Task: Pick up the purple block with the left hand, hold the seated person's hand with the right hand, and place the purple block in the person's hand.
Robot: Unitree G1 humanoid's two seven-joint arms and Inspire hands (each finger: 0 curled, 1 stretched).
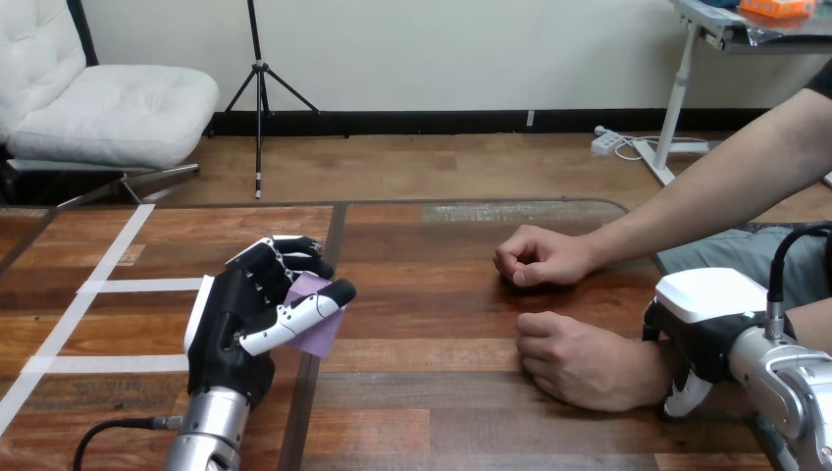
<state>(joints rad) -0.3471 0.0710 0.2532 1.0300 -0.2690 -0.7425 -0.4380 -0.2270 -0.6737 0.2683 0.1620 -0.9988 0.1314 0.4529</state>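
Observation:
My left hand point(234, 329) is at the table's left with its fingers and thumb curled round the purple block point(317, 329), which shows between them, just above the wood. At the right, my right hand point(708, 324) sits over the wrist of the person's nearer hand point(579, 365), with a finger curling down round the wrist's near side. That hand rests on the table knuckles up, fingers bent. The person's farther hand point(535, 257) is a loose fist lying on the table behind it.
White tape lines point(110, 285) cross the table's left part. A dark seam point(329, 245) runs front to back beside my left hand. Bare wood point(422, 324) lies between the block and the person's hands.

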